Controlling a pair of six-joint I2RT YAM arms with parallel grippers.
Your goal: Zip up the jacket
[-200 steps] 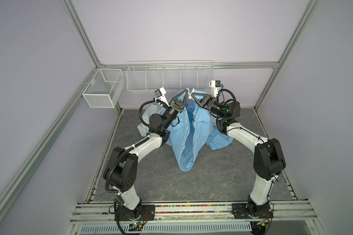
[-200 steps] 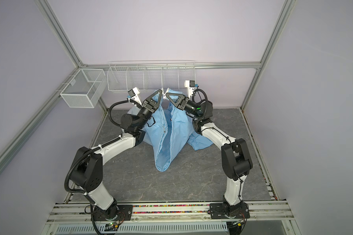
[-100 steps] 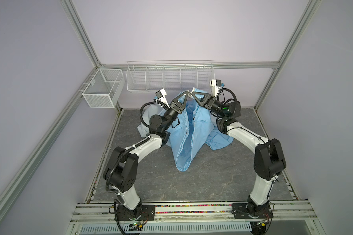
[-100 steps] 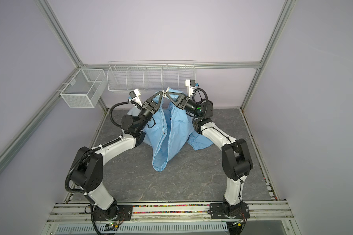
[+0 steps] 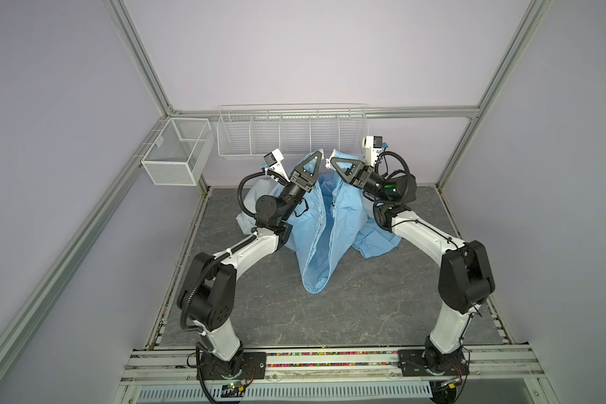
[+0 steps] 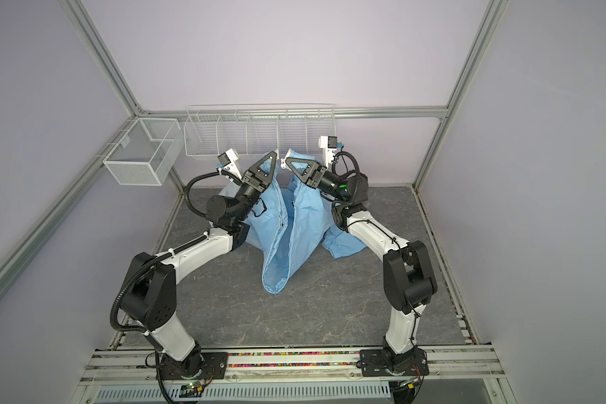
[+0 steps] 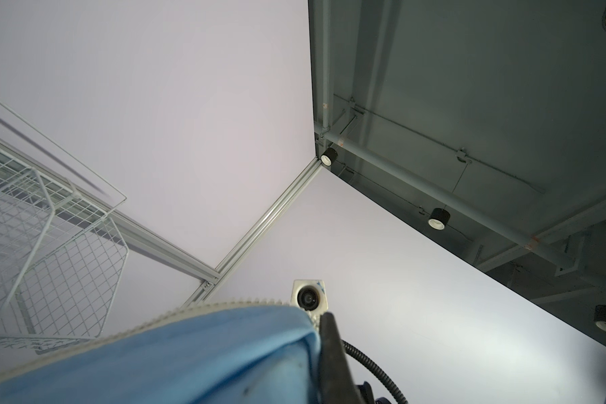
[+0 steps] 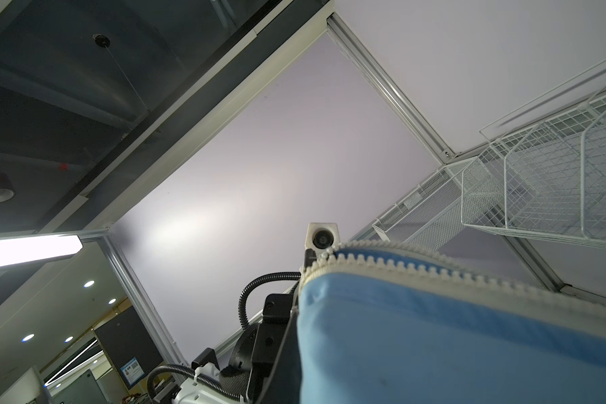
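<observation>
**Holding the jacket (image 5: pixel 312 245) up by two edges**

My left pincer (image 5: pixel 319 151) and right pincer (image 5: pixel 331 161) are each clenched on a front edge of it. It hangs between them down to the counter (image 5: pixel 364 307). I judge it light, soft and slippery, and the stiffer white zipper tape (image 8: pixel 417 271) grips best.

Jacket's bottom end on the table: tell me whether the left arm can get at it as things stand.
Probably not yet. The left gripper is shut on the jacket, holding its zipper edge high; the bottom end lies unobstructed below, but reaching it means letting go.
</observation>
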